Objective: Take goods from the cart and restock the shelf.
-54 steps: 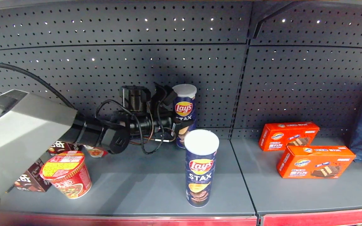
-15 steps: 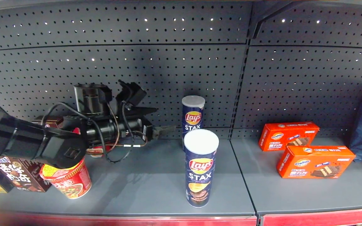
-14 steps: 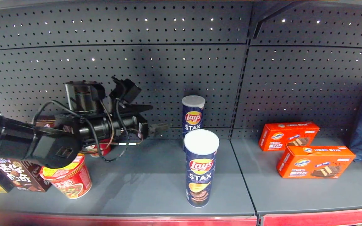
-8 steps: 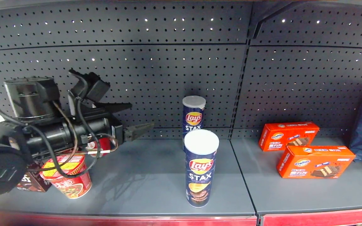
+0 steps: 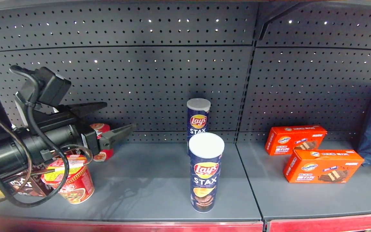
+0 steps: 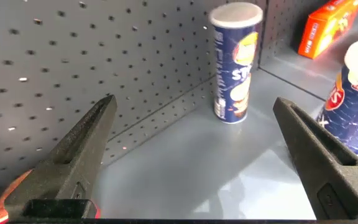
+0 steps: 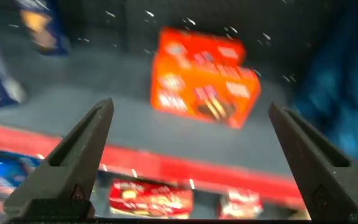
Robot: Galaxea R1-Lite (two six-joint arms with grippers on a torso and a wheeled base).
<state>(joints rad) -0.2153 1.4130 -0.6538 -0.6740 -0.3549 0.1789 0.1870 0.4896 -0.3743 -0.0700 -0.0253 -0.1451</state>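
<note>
Both wide, empty: left gripper (image 5: pixel 121 114), right gripper (image 7: pixel 190 106) | step: likely between placings | next: fetch goods from cart

The front can (image 5: pixel 205 174) is a tall dark-blue chip tube with a white lid. It stands upright near the middle of the grey shelf (image 5: pixel 140 187), toward the red front edge. The rear can (image 5: pixel 198 120) is the same kind and also upright. It stands at the front can's 12 o'clock, close to the shelf's perforated back panel, its base hidden behind the front can's lid in the head view. Both labels face forward. The two stand apart — just at 9 o'clock of the seam between the shelf boards.
</note>
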